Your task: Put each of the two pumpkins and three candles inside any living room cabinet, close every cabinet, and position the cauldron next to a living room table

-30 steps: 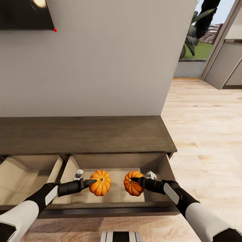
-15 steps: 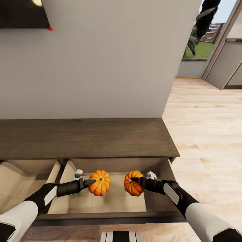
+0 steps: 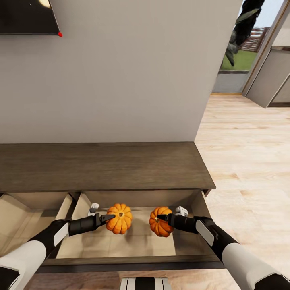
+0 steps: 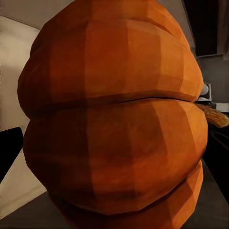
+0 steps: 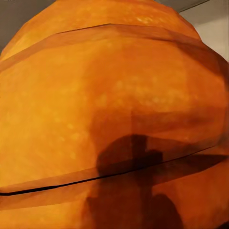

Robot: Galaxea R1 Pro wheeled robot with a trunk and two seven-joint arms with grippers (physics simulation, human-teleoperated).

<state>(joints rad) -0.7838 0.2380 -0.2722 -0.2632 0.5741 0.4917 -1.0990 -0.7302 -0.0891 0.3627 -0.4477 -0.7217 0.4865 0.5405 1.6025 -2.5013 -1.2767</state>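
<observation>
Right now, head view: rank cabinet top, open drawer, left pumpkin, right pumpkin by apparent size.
1. cabinet top
2. open drawer
3. left pumpkin and right pumpkin: look alike, and the right hand partly covers one, so no ranking.

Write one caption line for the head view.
Both grippers hold pumpkins, left and right, over the cabinet's open drawer.

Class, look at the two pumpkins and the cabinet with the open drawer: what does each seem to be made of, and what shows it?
Pumpkins: matt orange skin, ribbed and faceted, mottled up close; real or plastic, the render leaves open. Cabinet: dark brown wood, to judge by the streaked grain on its flat top, with a dull finish. Its drawer is lined in pale beige board, smooth and unpatterned.
</observation>
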